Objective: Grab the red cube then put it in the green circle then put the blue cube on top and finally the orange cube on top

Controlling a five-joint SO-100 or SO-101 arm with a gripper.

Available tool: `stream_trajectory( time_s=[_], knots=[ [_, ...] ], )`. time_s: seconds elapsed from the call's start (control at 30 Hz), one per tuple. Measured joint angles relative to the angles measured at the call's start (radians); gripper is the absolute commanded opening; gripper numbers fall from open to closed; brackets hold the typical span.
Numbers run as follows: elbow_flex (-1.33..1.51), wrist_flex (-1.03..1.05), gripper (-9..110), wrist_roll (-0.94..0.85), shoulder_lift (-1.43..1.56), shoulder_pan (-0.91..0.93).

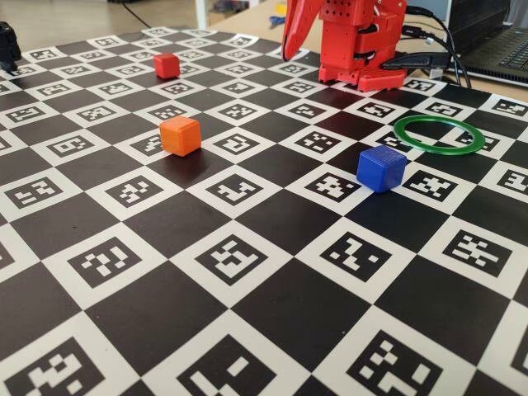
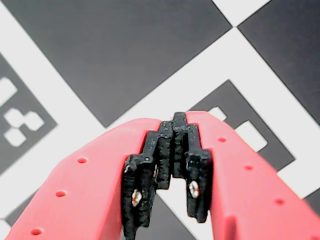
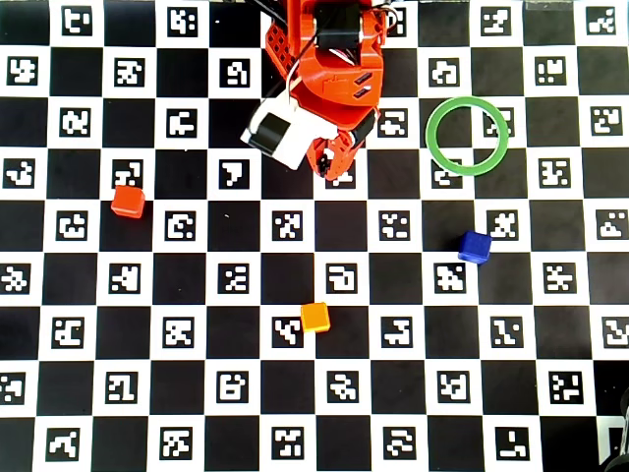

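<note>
While the red cube [image 3: 128,201] sits alone at the left of the overhead view, matte and square-edged on the checkered marker board [image 3: 314,413], the orange cube [image 3: 315,317] lies mid-board and the blue cube [image 3: 475,247] right, below the empty green circle [image 3: 467,136]. Folded near its base, the arm points its gripper [image 3: 330,167] down, fingers pressed together on nothing.
</note>
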Motion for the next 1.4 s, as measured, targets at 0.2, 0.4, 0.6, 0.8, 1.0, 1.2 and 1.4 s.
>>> stream_trajectory(
  time_s=[0.2, 0.4, 0.6, 0.8, 1.0, 1.2, 1.4],
  knots=[
    [-0.276, 0.112, -4, 0.091, -0.276, 0.074],
    [-0.563, 0.222, 6, 0.201, -0.528, 0.213],
    [-0.881, 0.330, 16, 0.282, -0.744, 0.368],
    [-1.184, 0.433, 30, 0.319, -0.925, 0.515],
    [-1.373, 0.448, 35, 0.337, -1.074, 0.650],
    [-1.445, 0.448, 41, 0.313, -1.157, 0.753],
    [-1.466, 0.448, 46, 0.230, -1.212, 0.836]
  ],
)
